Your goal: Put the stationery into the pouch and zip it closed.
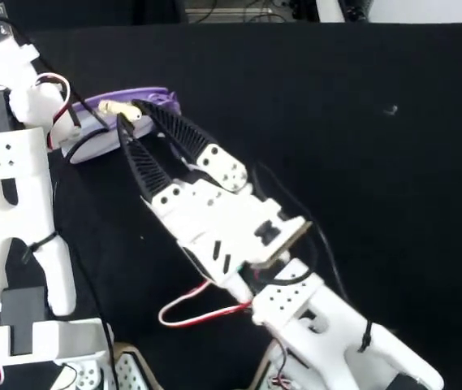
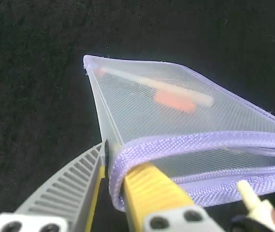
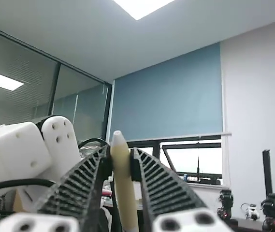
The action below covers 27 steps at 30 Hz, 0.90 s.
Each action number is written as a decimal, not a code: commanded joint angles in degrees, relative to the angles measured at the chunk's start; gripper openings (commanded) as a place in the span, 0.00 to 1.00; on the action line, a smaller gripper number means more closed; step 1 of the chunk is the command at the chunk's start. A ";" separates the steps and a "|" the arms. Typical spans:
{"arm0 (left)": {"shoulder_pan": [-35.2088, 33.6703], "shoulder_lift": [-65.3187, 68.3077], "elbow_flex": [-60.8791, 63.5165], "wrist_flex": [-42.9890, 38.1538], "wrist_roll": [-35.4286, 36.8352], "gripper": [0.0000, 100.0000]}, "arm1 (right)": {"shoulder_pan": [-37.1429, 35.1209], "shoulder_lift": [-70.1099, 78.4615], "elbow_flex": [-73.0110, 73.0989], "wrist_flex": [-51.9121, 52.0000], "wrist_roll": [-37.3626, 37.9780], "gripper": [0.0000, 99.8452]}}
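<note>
Where the right arm stretches from five o'clock toward ten o'clock across the black table (image 1: 360,122), the right gripper (image 1: 129,115) pinches a cream pen (image 1: 115,106) just beside the purple zipper of the pouch (image 1: 145,99). At ten o'clock the left gripper (image 2: 112,166) is clamped on the pouch's corner. A pale stick (image 2: 151,83) and an orange piece (image 2: 175,101) lie inside its translucent wall.
</note>
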 commanded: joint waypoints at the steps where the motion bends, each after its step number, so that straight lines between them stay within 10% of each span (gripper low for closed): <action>1: -0.66 -0.97 -0.40 0.26 0.35 0.03 | -0.09 -1.45 -0.48 1.32 -3.52 0.01; 17: -1.54 -0.97 0.75 -0.79 0.35 0.03 | 0.35 10.59 -8.04 11.25 -9.05 0.02; 27: -1.54 -0.97 1.45 -1.05 0.35 0.03 | 0.18 9.45 -9.36 16.44 -9.05 0.22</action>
